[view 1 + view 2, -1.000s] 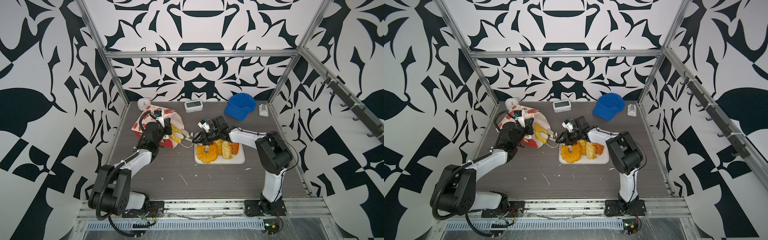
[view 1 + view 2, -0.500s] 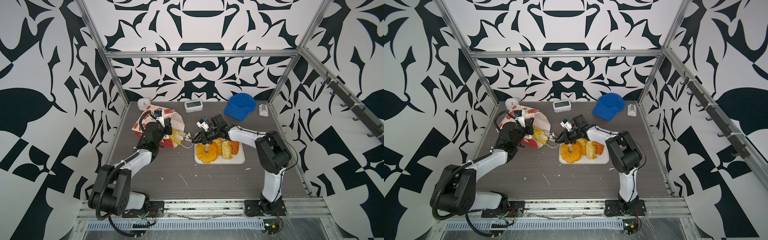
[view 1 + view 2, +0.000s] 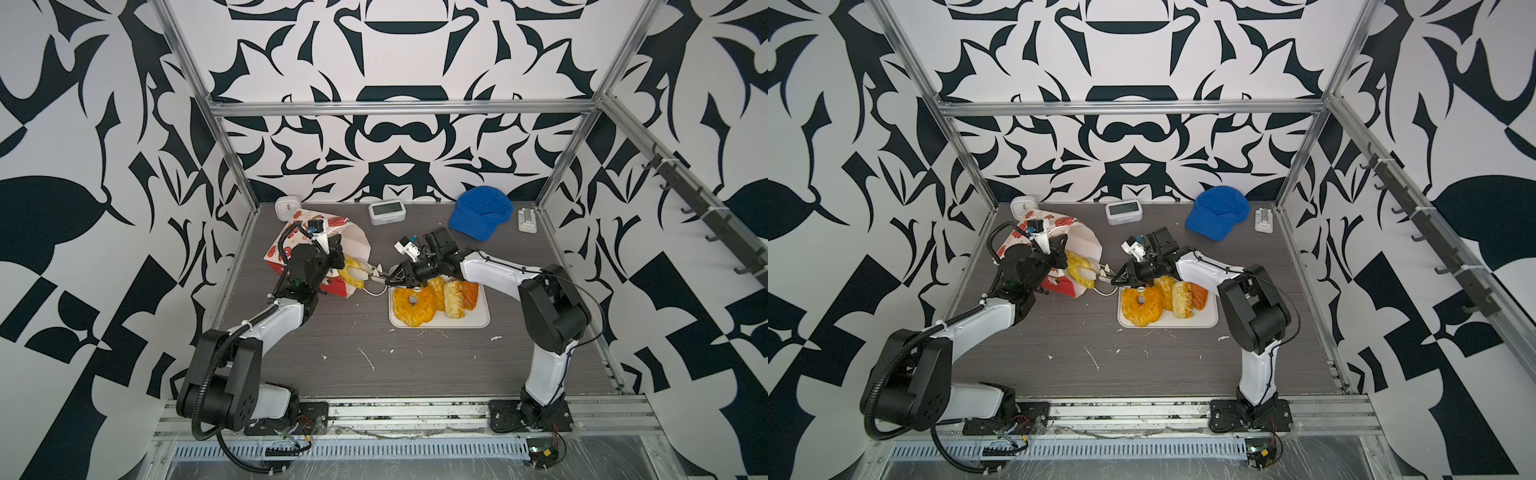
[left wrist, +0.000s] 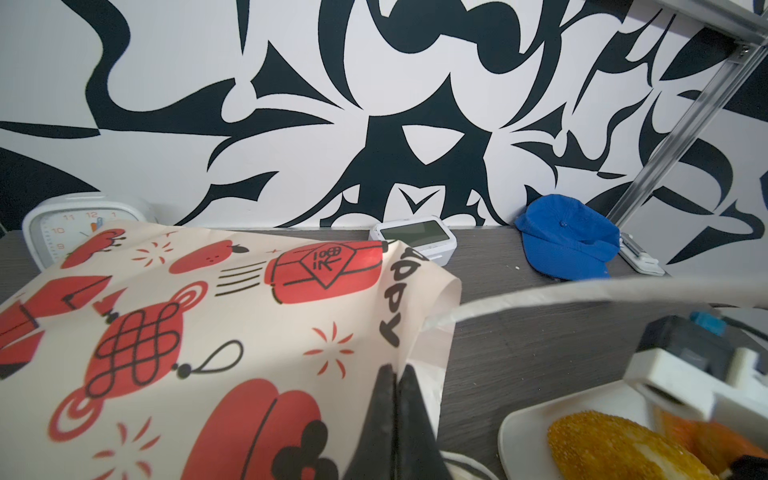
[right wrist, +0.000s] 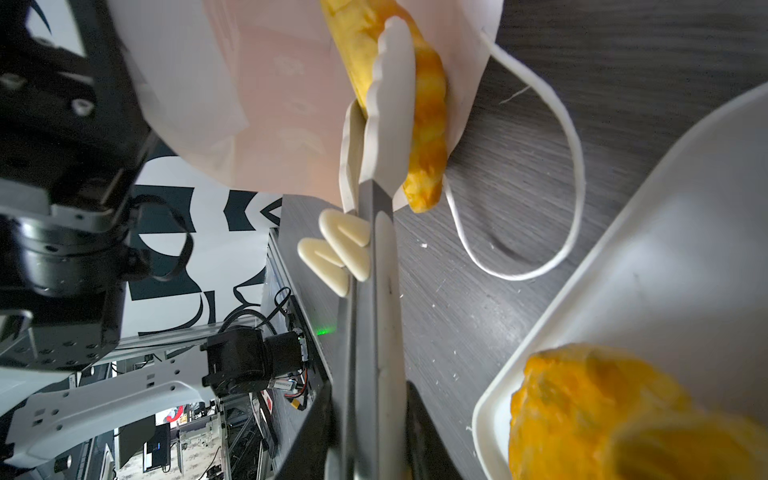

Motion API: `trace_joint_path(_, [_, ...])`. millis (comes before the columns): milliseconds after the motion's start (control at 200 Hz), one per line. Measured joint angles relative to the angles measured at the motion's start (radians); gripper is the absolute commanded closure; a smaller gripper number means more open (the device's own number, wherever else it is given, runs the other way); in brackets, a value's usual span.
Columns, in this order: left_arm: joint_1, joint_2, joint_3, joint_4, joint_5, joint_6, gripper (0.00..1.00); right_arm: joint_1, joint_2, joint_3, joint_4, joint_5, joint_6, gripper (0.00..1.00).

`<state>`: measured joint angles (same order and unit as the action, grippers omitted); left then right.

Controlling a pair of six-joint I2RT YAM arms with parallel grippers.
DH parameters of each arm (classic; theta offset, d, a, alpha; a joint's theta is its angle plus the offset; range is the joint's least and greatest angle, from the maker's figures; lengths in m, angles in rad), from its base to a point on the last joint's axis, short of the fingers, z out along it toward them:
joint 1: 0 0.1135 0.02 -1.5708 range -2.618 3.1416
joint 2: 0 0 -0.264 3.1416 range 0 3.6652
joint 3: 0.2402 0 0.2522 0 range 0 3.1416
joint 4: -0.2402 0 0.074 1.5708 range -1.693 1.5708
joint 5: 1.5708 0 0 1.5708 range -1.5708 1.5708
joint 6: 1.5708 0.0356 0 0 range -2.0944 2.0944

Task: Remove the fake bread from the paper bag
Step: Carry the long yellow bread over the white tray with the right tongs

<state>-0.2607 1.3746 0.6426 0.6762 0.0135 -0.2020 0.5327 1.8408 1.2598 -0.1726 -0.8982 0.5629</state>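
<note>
The paper bag (image 3: 337,223) lies on its side at the back left, its white mouth facing the tray. My left gripper (image 4: 395,372) is shut on the bag's upper rim (image 4: 415,316) and holds the mouth up. My right gripper (image 5: 370,401) is shut on a pair of metal tongs (image 5: 376,270) with white tips. The tips pinch a yellow croissant (image 5: 428,104) of the fake bread at the bag's mouth (image 3: 353,272). A big ring (image 3: 413,305), a loaf (image 3: 437,286), a second croissant (image 3: 454,300) and an orange wedge (image 3: 471,294) lie on the white tray (image 3: 478,321).
The bag's white cord handle (image 5: 569,166) loops over the table between bag and tray. Along the back wall stand an alarm clock (image 3: 286,206), a digital clock (image 3: 386,212), a blue cap (image 3: 480,212) and a small white device (image 3: 526,220).
The right gripper has squeezed the tongs shut on the croissant at the bag's mouth. The left gripper keeps its hold on the bag's rim.
</note>
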Motion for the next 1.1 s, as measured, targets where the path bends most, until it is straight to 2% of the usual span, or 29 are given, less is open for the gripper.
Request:
trace_joint_path(170, [0.003, 0.0, -0.002, 0.019, -0.016, -0.001, 1.0, -0.028, -0.127, -0.033, -0.045, 0.013, -0.019, 0.96])
trace_joint_path(560, [0.008, 0.007, -0.014, 0.063, -0.105, -0.008, 1.0, -0.103, -0.295, -0.13, -0.219, 0.058, -0.098, 0.97])
trace_joint_path(785, [0.015, 0.042, -0.017, 0.087, -0.138, -0.016, 1.0, -0.187, -0.452, -0.161, -0.331, 0.106, -0.142, 0.98])
trace_joint_path(935, [0.015, 0.058, -0.017, 0.104, -0.142, -0.022, 1.0, -0.24, -0.569, -0.159, -0.428, 0.199, -0.196, 0.99])
trace_joint_path(1100, [0.02, 0.06, -0.019, 0.114, -0.141, -0.028, 1.0, -0.252, -0.672, -0.125, -0.595, 0.408, -0.276, 0.99])
